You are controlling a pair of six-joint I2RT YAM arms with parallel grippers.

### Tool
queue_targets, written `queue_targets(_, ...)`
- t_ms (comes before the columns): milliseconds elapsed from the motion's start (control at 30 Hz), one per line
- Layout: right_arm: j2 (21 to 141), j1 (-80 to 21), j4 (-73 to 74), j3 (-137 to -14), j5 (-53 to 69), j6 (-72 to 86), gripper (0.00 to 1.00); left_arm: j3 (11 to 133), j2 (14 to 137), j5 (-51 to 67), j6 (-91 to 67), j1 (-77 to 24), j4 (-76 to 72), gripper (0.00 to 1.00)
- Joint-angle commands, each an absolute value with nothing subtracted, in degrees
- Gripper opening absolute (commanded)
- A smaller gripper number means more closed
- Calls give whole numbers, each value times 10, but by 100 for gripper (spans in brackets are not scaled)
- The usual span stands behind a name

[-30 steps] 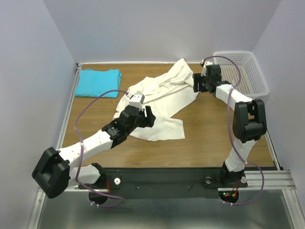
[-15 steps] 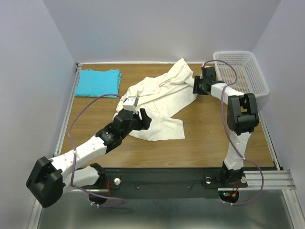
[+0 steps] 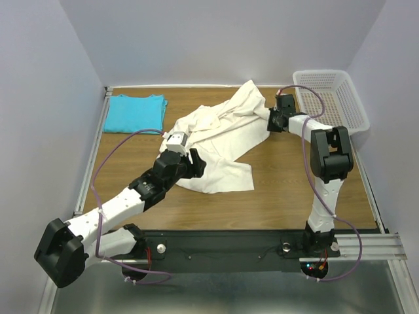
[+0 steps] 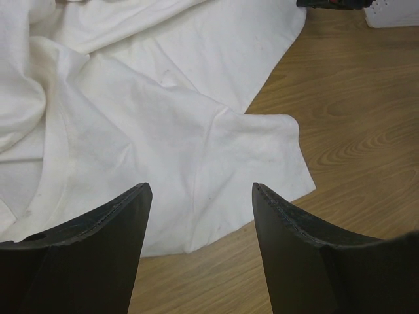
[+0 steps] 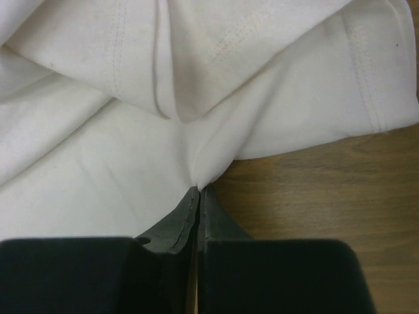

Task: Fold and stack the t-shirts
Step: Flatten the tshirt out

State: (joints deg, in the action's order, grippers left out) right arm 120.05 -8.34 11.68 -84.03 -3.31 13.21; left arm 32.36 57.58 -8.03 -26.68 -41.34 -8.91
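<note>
The cream t-shirt lies crumpled across the middle of the table, one sleeve reaching toward the back. My right gripper is at its right edge, and the right wrist view shows this gripper shut on a pinch of the cream t-shirt. My left gripper hovers open over the shirt's near corner. In the left wrist view the left gripper frames the hem of the cream t-shirt with nothing between the fingers. The turquoise t-shirt lies folded flat at the back left.
A white perforated basket stands at the back right, just behind the right arm. Bare wooden table shows in front of the cream shirt and to its right. Walls close in on three sides.
My right gripper has come down to the shirt's right edge and shut on the cloth. The left arm drew back slightly to the left, its gripper staying open over the near corner.
</note>
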Motion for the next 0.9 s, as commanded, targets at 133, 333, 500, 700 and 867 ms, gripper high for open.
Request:
queue_targets(133, 1054, -87, 138, -706, -29, 99, 1, 309, 540, -95, -274, -408, -87, 74)
queue_targets(333, 901, -86, 245, -611, -17, 5, 1, 296, 526, -86, -276, -405, -91, 74)
queue_targets(500, 834, -86, 365, -565, 13, -79, 1, 292, 527, -72, -280, -403, -100, 74)
queue_targets(700, 795, -85, 461, -595, 47, -165, 61, 296, 540, -41, -283, -403, -96, 74)
queue_targets(867, 747, -73, 462, -620, 46, -276, 79, 292, 529, -40, -310, -402, -75, 74)
